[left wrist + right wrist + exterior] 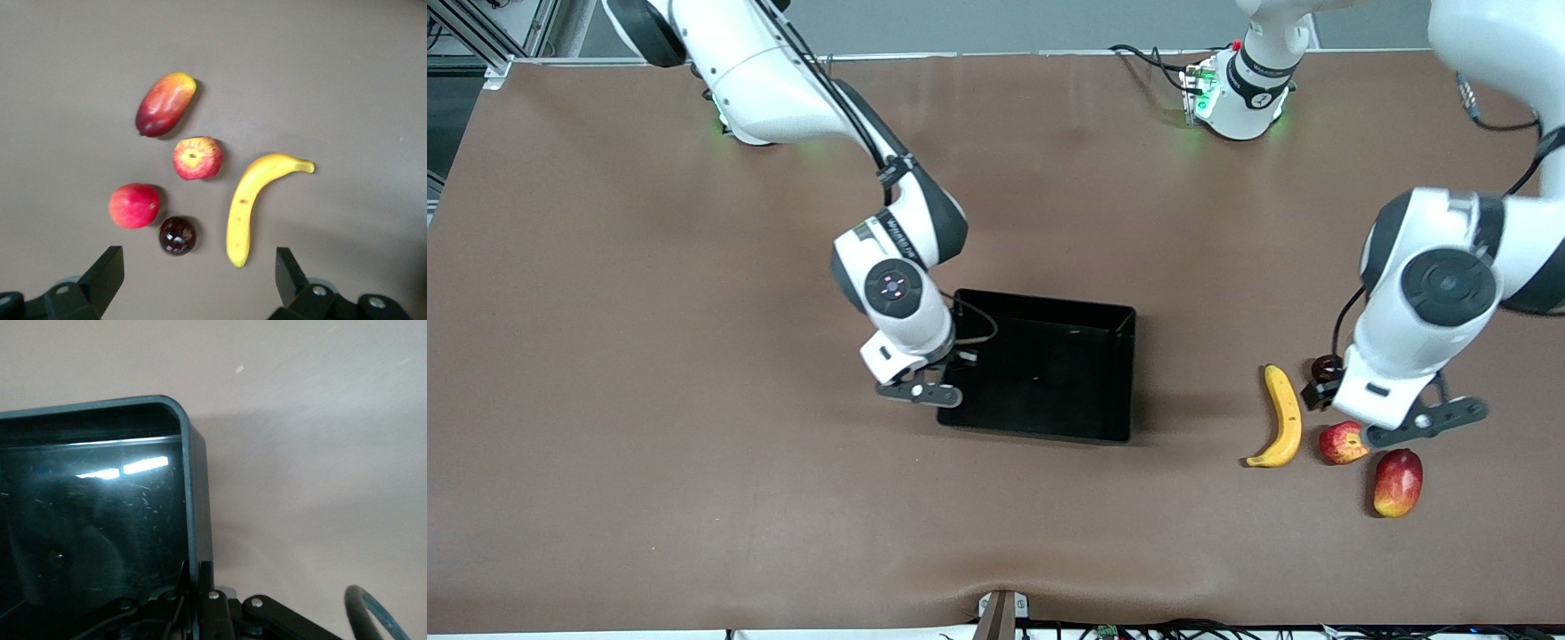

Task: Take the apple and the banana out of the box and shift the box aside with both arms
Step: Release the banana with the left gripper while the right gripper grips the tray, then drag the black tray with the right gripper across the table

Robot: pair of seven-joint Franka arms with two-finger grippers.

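The right gripper (921, 392) is clamped on the empty box (1049, 378) wall at the box's nine o'clock, while the wide-open left gripper (1423, 422) hovers over the apple (1343, 443), the banana (1282, 418) just beside it.

A robotics lab: brown-covered table (649, 356) (cables along its edge), aluminium framing.

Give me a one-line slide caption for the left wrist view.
Open left gripper over the banana, apple, mango, pink-red fruit and dark round fruit on the brown table.
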